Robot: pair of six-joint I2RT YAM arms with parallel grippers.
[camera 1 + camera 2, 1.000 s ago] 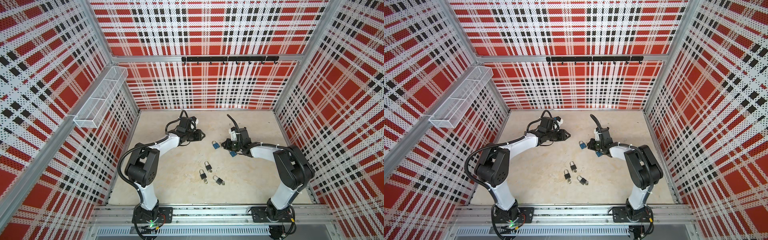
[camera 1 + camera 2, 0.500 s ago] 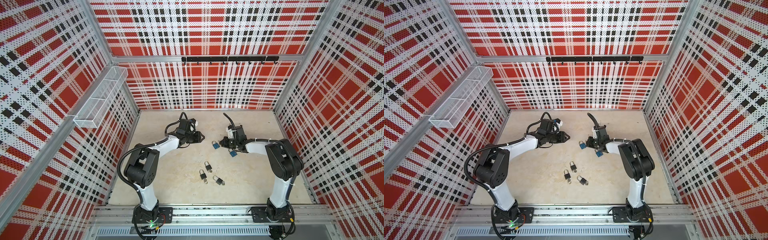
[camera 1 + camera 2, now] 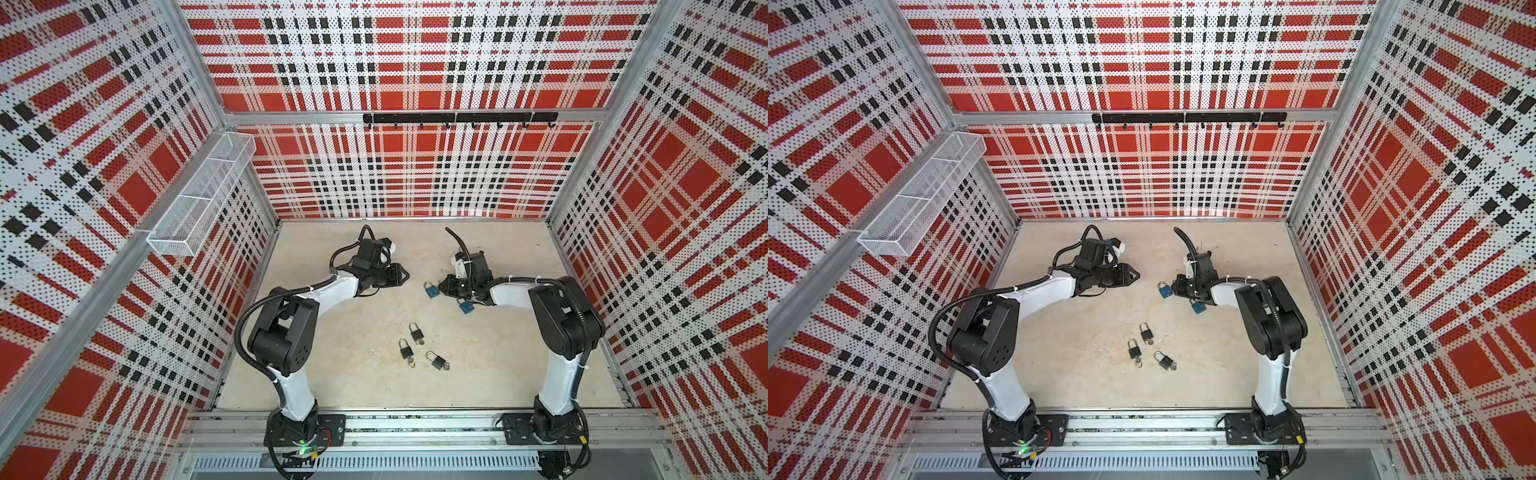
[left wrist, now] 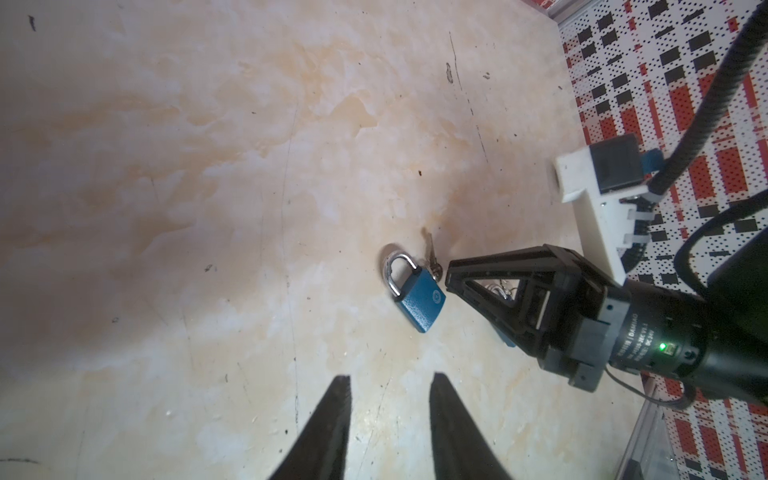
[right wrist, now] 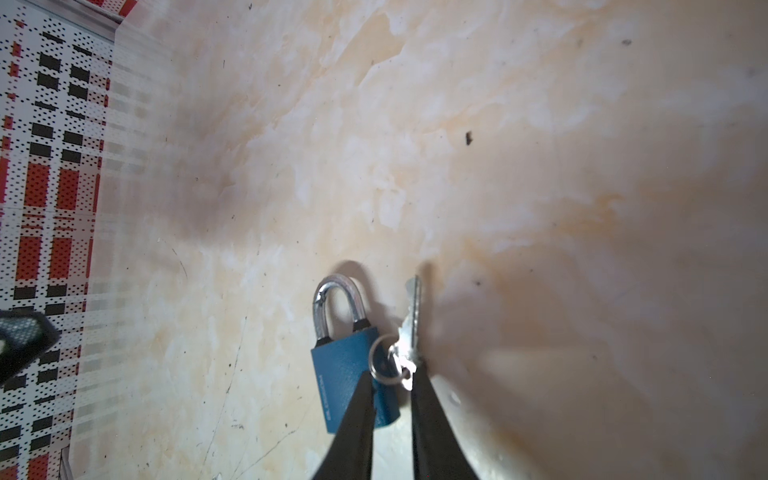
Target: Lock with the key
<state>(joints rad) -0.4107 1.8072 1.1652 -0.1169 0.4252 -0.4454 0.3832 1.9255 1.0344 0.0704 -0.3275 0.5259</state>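
The right gripper (image 5: 392,370) jaws stand slightly parted around the key ring (image 5: 376,358).

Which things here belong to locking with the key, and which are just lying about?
In the job:
blue padlock, lying flat
key on its ring beside it
right gripper, fingertips at the key

Lying about:
second blue padlock by the right arm
three black padlocks
wire basket
hook rail
left gripper, open, holding nothing
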